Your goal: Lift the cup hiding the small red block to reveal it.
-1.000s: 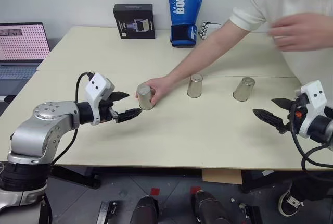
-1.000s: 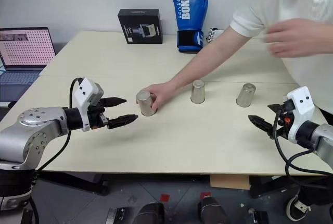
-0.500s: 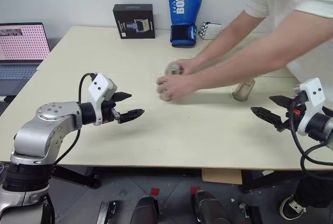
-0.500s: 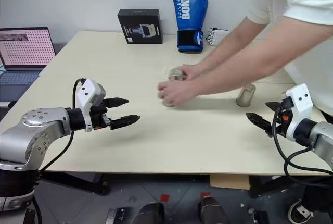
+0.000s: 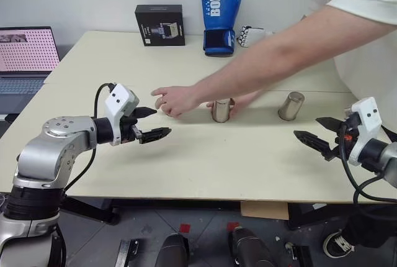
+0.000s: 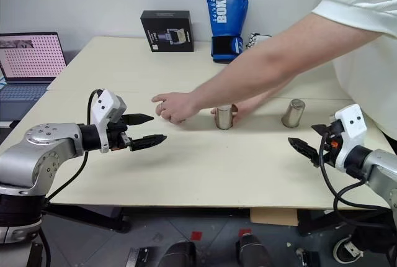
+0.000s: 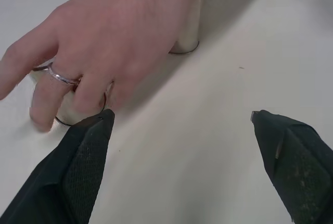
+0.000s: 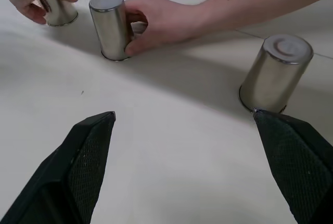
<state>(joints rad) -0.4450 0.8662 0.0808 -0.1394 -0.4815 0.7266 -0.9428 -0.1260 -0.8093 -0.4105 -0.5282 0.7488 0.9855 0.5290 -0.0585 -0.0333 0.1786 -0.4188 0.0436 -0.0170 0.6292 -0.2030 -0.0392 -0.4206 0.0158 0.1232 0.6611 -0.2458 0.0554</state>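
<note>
While a person's hands [image 6: 177, 105] cover two of three cups, I hold both jaws wide near the outer cups; the red block stays hidden, so I risk lifting wrongly.

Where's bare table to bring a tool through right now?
Free: the near strip of table between the left tool and right tool. Crowded: the cup row, where a person's hands cover two cups; the right cup stands alone.
</note>
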